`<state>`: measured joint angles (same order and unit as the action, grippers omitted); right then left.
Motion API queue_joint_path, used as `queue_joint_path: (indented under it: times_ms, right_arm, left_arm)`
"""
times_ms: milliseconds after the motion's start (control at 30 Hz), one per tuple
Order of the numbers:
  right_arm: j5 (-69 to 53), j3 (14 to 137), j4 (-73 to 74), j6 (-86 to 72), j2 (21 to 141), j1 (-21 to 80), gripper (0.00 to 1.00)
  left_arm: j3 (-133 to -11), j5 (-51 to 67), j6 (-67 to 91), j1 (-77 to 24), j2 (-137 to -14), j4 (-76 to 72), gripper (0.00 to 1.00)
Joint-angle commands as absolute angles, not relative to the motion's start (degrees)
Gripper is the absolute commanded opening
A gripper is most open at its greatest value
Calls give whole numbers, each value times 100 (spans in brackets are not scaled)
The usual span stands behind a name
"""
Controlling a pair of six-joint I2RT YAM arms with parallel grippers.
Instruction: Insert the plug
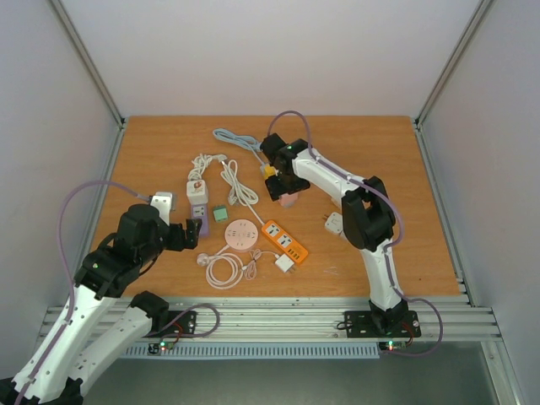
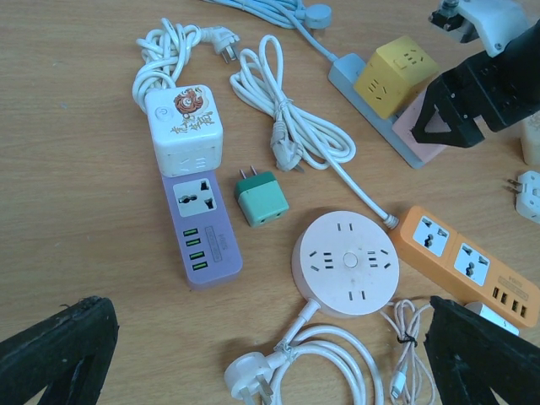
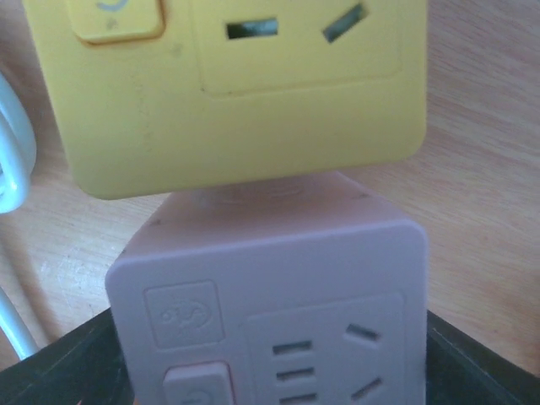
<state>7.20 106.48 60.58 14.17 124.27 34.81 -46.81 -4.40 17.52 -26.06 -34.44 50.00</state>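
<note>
Overhead view of a wooden table (image 1: 169, 143) strewn with power strips and cords. At 8 o'clock from the table's middle, my left gripper (image 1: 191, 234) hangs spread fully wide and holds nothing, just beside a purple strip (image 1: 202, 225). To its right lies a round pink socket (image 1: 240, 234).

At 2 o'clock from that socket, my right gripper (image 1: 285, 191) straddles the pink cube plug (image 3: 270, 321). The plug sits on a grey strip (image 2: 396, 139), touching a yellow cube (image 3: 228, 93) at its 11 o'clock. The fingers (image 3: 59, 367) flank the plug's sides closely. I cannot tell whether they press on it, or whether its pins are fully home.

I judge the plug light, rigid and smooth-skinned, so liable to slip or tilt. It is best held low on two opposite flat sides, clear of its button, and pushed straight down. The light strip may slide.
</note>
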Motion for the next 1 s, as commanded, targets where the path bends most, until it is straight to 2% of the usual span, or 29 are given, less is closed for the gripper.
queue_joint_path:
  times_ms: [0,67,167,433,667,967]
  right_arm:
    - [883,10616,5926,1141,11849,3463,83]
    - [941,10555,5818,1092,11501,3463,90]
    - [1126,10237,5578,1004,10996,3461,95]
    - [2150,8534,5041,-71,9509,3037,94]
    - [1229,7162,4575,-794,8791,1855,91]
    - [254,6634,3805,-881,9217,998,96]
  left_arm:
    - [-4641,-483,1718,-2593,-3377,4843,99]
    - [-4644,-484,1714,-2594,-3356,4847,99]
    - [-4645,-468,1716,-2596,-3348,4843,99]
    - [-4649,-449,1730,-2595,-3286,4836,99]
    - [-4634,-348,1720,-2593,-3259,4774,99]
    - [-4632,-307,1714,-2593,-3377,4783,99]
